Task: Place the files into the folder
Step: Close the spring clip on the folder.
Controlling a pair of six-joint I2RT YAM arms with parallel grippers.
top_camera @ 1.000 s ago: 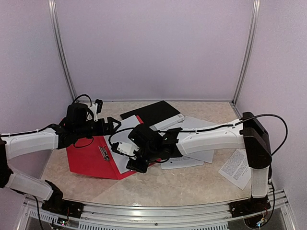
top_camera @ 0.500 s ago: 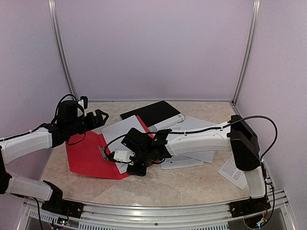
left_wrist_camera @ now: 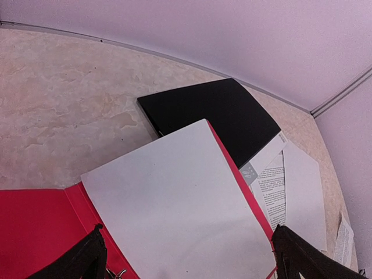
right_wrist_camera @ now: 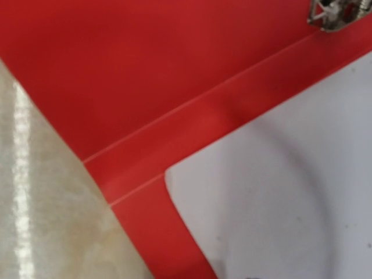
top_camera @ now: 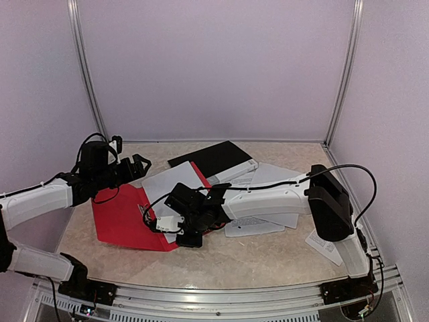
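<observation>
Files (top_camera: 268,176) are thin white paper sheets, some blank, some dense with black print, mostly fanned loose on the bench (top_camera: 268,261) to the right of an open red folder (top_camera: 120,218). One blank sheet (left_wrist_camera: 180,203) lies askew on the folder's right half, its far corner overlapping a black cover (left_wrist_camera: 215,110) behind. A small sheet (top_camera: 323,245) of print sits apart, beside the right arm's base.

Right hand (top_camera: 184,228) is low over the blank sheet's near corner, by the folder's spine; whether it is wide or narrow cannot be told. Left hand (top_camera: 139,163) hovers over the folder's far side, fingers wide, holding nothing.

Likely risks: the low right hand could drag or crumple the sheet, or push it against the metal clip (right_wrist_camera: 331,14). The right arm, stretched above the loose files, could sweep them aside. Flat, thin paper may slip from a pinch.
</observation>
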